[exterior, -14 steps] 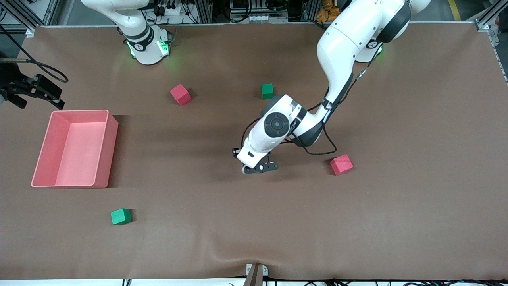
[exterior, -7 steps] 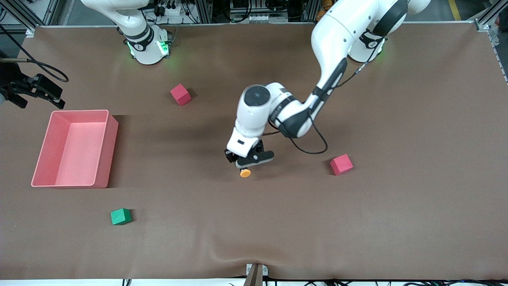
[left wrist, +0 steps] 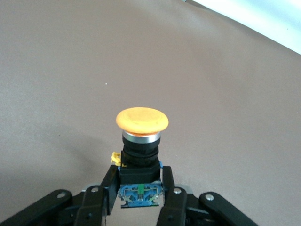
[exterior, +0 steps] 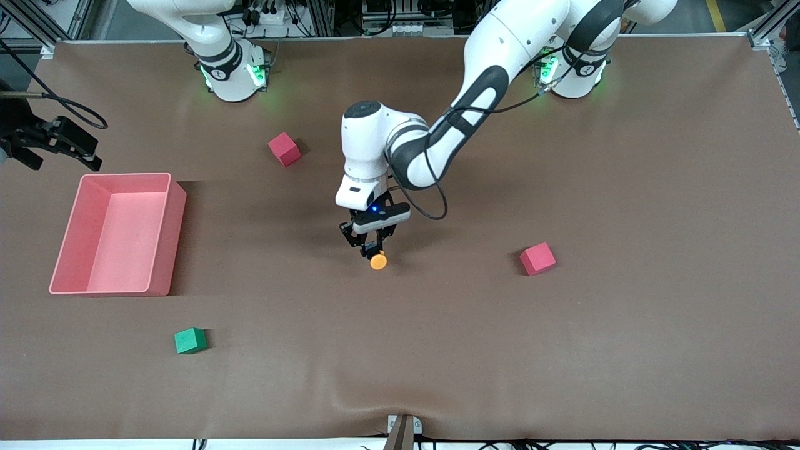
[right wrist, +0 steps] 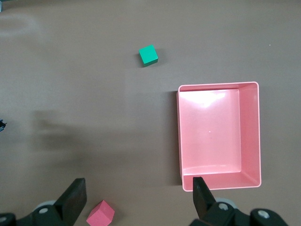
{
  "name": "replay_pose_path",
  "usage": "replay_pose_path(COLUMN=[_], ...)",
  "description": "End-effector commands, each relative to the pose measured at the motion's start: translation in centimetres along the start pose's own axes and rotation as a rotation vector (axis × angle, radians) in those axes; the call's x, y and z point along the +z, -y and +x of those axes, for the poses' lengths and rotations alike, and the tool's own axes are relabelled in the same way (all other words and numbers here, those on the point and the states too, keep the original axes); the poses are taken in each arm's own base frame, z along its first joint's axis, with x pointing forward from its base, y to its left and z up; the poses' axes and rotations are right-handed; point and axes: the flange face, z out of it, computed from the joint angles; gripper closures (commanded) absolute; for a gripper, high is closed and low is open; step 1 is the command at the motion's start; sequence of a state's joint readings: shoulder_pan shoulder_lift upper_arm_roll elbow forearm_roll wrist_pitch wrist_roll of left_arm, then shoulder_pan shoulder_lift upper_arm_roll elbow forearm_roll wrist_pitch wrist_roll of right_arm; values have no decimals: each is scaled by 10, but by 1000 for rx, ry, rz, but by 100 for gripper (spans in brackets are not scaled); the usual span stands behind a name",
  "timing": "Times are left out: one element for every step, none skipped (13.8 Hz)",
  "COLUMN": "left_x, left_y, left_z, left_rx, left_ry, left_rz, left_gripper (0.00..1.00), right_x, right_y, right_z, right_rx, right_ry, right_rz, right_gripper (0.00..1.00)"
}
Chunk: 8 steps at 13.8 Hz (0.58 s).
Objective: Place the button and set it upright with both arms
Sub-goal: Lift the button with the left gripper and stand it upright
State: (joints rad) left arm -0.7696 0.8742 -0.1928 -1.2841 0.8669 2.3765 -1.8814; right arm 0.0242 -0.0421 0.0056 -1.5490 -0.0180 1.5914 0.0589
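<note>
The button [exterior: 377, 261] has a round orange cap on a short black body with a blue base. My left gripper [exterior: 370, 247] is shut on it low over the middle of the table. In the left wrist view the two fingers [left wrist: 106, 188] clamp the black body of the button [left wrist: 141, 120], and the cap points away from the left gripper [left wrist: 139, 188]. The button hangs clear of the cloth. My right gripper [right wrist: 138, 184] hangs open and empty, high over the table beside the pink bin [right wrist: 218, 183].
A pink bin [exterior: 159, 231] stands toward the right arm's end. One red cube [exterior: 284, 149] lies near the right arm's base, another [exterior: 537, 258] toward the left arm's end. A green cube [exterior: 190, 340] sits nearer the front camera than the bin.
The left arm has swung toward the right arm's end and turned its wrist. The orange cap, hidden a second ago, now shows below the gripper. The right arm has not moved.
</note>
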Motion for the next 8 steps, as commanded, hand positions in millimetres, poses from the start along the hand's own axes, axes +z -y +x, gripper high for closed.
replay_pose_path(left_x=[12,17,23,24,30,34,39,42], left_y=[14,18,23,25,28,30,32,32], left_z=[-12,-14,-20,-27,-28,-31,-39,-44], left_rx=[24,32,25,40,57,70,83,83], left_ry=[-95,-126,-152,-195,-246,-293,-335,-372], left_rz=[22,27,34,33,28,10,-16,-51], left_gripper=[100,100,100,100,100,100,100,100], right_x=[-4,-4,-4,-4,-4,-4,-4,-4], right_y=[-1,-2,-2,-2,-2,-1,-1,-2], right_z=[2,2,2,2,2,2,2,3], right_rx=[-8,-6,-6,-6,-8,-8,-8,-6], right_ry=[2,2,2,2,1,1,1,1], right_rz=[-19,-19,-19,-19,-19,-19,-19,-19], right_gripper=[0,0,0,0,0,0,0,0])
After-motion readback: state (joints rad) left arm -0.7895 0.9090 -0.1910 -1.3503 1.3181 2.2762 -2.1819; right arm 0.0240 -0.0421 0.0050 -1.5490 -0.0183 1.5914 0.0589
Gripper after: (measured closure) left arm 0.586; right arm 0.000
